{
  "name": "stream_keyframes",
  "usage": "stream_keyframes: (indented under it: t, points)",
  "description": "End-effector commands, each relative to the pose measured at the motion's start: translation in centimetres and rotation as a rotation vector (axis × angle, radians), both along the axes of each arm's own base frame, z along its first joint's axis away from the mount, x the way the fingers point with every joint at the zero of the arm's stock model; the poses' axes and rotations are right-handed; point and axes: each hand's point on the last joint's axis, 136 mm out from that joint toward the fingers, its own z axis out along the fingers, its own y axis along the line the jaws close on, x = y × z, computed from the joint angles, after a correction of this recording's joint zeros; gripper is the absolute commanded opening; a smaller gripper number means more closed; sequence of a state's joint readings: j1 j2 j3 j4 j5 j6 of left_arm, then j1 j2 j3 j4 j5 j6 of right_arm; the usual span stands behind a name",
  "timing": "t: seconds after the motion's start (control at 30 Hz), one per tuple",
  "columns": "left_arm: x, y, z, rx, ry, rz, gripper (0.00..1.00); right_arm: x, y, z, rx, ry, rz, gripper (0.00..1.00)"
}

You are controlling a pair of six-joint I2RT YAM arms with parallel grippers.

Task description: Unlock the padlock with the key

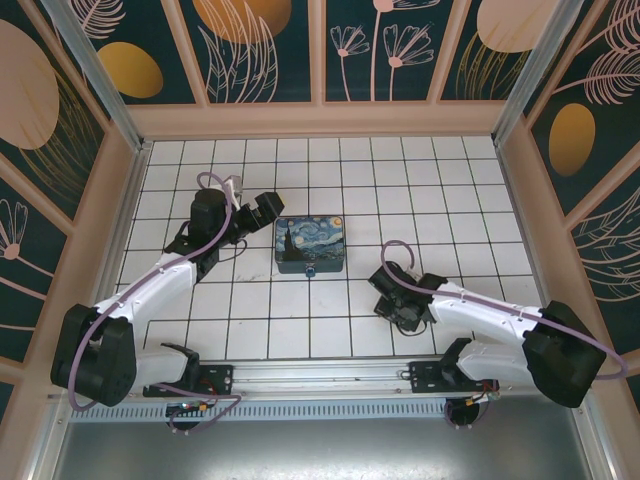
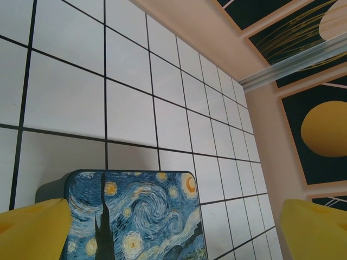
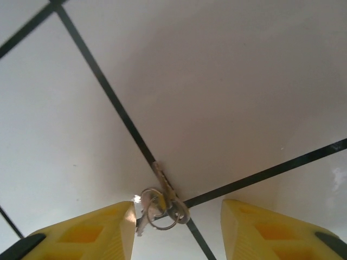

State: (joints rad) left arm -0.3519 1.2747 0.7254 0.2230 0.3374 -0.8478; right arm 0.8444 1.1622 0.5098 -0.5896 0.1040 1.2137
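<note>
The key (image 3: 164, 187) is a thin metal key on a small ring with a second key, lying flat on a tile joint. My right gripper (image 3: 179, 216) is low over it and half open. The key ring sits between the yellow fingers (image 3: 103, 230), close to the left one and not clamped. From above, the right gripper (image 1: 392, 300) points down at the floor right of the box. A tiny bluish padlock (image 1: 311, 271) sits at the box's near edge, too small for detail. My left gripper (image 1: 262, 212) is wide open at the box's far left corner, with nothing between its fingers (image 2: 32, 230).
A rectangular box (image 1: 310, 245) printed with a blue-yellow swirly painting stands mid-floor; its lid (image 2: 135, 216) is closed. The white tiled floor (image 1: 330, 175) is walled by beige borders and patterned panels (image 1: 320, 115). A metal rail (image 1: 320, 375) runs along the near edge.
</note>
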Motion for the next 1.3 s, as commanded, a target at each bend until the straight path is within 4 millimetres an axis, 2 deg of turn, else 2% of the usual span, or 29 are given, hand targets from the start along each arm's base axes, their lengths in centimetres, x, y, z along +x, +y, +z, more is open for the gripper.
stream_keyframes:
  t: [0.0,0.23,0.43,0.57,0.7,0.87,0.9,1.03,1.27]
  points:
    - [0.2,-0.2,0.0,-0.022,-0.009,-0.011,0.99,0.1,0.3,-0.6,0.033,0.003,-0.034,0.43]
    - [0.2,-0.3,-0.4,-0.022,-0.001,-0.013,0.98,0.8,0.4,-0.8,0.067,-0.007,-0.047,0.36]
    - [0.3,-0.4,-0.6,-0.025,0.004,-0.012,0.98,1.4,0.9,-0.9,0.099,-0.021,-0.044,0.26]
    - [0.3,-0.4,-0.8,-0.025,0.008,-0.012,0.99,1.8,1.3,-1.0,0.107,-0.029,-0.035,0.25]
    - [0.2,-0.3,-1.0,-0.023,0.012,-0.01,0.99,2.4,1.5,-1.3,0.12,-0.039,-0.028,0.18]
    - [0.1,-0.3,-1.2,-0.022,0.019,-0.01,0.99,3.1,2.1,-1.2,0.15,-0.064,-0.012,0.01]
    - [0.1,-0.3,-1.2,-0.021,0.019,-0.009,0.99,3.3,2.2,-1.1,0.154,-0.07,-0.007,0.0]
    - [0.0,-0.2,-1.1,-0.02,0.019,-0.009,0.99,4.0,2.8,-0.1,0.176,-0.104,0.013,0.0]
    - [-0.1,-0.1,-1.2,-0.014,0.024,-0.007,0.99,5.2,4.8,3.7,0.283,-0.182,0.037,0.0]
